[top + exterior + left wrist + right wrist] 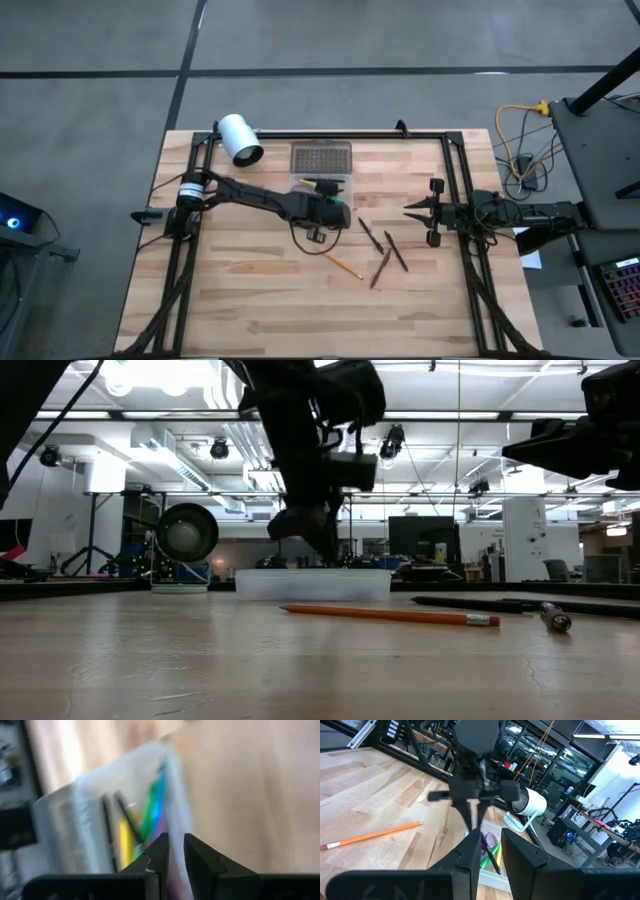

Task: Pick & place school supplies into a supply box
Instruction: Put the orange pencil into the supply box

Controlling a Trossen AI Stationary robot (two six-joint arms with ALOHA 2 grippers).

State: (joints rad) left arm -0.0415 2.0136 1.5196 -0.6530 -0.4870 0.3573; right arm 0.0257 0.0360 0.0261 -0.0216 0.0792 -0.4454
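Note:
The supply box (pixel 320 186) is a clear tray at the table's far middle, and its grey dotted lid (pixel 321 158) lies flat just beyond it. Green, yellow and dark pens (pixel 145 820) lie inside, and a purple loop (pixel 490 840) shows among them. My left gripper (pixel 175 842) hangs slanting down over the box's near edge (pixel 325 545), its fingers a little apart with nothing between them. An orange pencil (pixel 343 265) and three dark pens (pixel 385 252) lie flat on the wood nearer the front. My right gripper (pixel 412 210) waits open at the right side.
A white cylinder (pixel 240 138) lies at the far left beside the box. A black rail frame (pixel 330 133) runs along the far edge and both sides. Bare wood fills the near half of the table (pixel 260 310).

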